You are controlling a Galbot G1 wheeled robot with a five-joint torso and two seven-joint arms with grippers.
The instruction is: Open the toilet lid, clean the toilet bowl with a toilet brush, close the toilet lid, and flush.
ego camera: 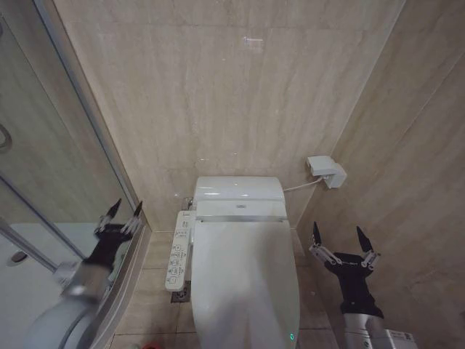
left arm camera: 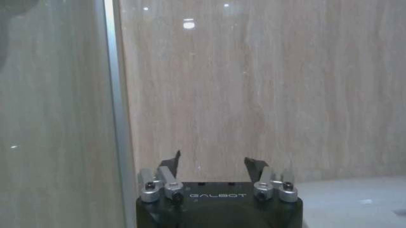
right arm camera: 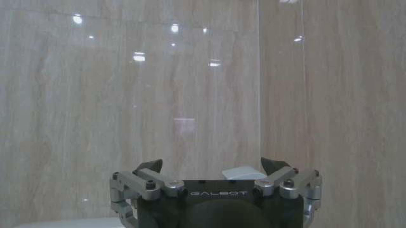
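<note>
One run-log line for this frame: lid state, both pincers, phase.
toilet lid: closed | left pincer: open, raised beside toilet, empty | right pincer: open, raised on other side, empty | phase: job done, lid closed again

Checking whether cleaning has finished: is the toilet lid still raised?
No, in the head view the toilet lid lies flat and closed over the bowl, with both open grippers held apart from it.

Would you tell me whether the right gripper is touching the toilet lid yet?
Apart. In the head view the right gripper hangs open beside the closed toilet lid, with floor tile visible between them.
</note>
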